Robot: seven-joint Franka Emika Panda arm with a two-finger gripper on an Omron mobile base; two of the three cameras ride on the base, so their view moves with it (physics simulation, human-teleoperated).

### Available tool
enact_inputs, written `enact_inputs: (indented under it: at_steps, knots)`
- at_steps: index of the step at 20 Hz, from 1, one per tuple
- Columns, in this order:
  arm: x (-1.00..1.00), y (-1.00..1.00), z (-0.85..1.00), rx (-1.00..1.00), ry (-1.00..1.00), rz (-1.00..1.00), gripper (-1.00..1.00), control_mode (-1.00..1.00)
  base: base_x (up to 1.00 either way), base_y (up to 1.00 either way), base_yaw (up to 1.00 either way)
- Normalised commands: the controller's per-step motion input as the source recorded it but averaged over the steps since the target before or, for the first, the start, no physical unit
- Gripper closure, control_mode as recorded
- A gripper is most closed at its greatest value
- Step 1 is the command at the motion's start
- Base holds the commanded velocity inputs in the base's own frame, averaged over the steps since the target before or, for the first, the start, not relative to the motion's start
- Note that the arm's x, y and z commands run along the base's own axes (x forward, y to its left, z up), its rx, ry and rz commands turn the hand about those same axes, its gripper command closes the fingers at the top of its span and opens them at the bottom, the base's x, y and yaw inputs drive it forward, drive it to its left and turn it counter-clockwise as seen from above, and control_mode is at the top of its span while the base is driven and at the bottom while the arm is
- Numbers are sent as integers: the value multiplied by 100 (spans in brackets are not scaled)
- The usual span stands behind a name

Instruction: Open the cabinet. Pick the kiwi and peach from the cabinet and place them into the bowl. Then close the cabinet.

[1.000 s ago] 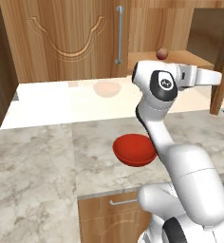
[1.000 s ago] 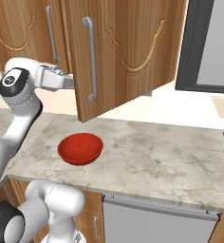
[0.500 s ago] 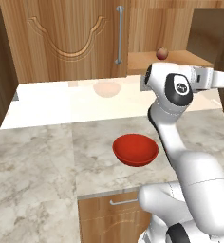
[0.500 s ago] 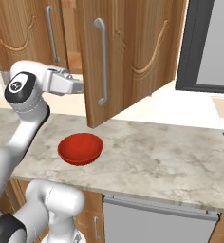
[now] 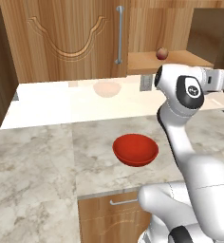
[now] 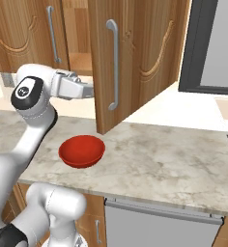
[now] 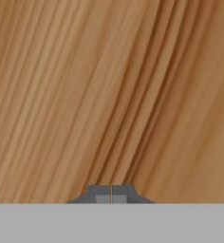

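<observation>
gripper (image 7: pixel 111 192): my fingers are pinched together, nothing in them, right up against wood grain
cabinet: big carved wooden wall cabinet (image 6: pixel 135 53), right door swung out
peach: small pinkish-red round one (image 5: pixel 162 53), on the cabinet shelf, toward the back
bowl: glossy red round bowl (image 5: pixel 135 149), near the marble counter's (image 6: pixel 183 159) front edge

The desk (image 5: pixel 42 190) in front of me is a pale, grey-veined marble top that runs left to right along the wall. One thing lies directly on it: the bowl (image 5: pixel 135 149), glossy red, upright, sitting near the front edge. Farther back and higher, inside the cabinet (image 5: pixel 66 42), a wooden shelf (image 5: pixel 168 60) carries the peach (image 5: pixel 162 53), a small round reddish fruit standing toward the right of the board. A pale round shape on the wall below the cabinet may be a reflection; I can't tell.
</observation>
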Motion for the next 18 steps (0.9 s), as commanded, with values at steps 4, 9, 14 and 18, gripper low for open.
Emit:
enact_inputs:
  at_steps: [4, 9, 14, 18]
  knots:
    - [0, -1, 0, 0, -3, 0, 100, -100, 0, 0, 0]
    - [0, 7, 5, 0, -5, 0, 100, -100, 0, 0, 0]
    - [0, 37, 23, 2, -11, 0, 100, -100, 0, 0, 0]
    - [3, 39, 32, 9, -3, 11, 100, -100, 0, 0, 0]
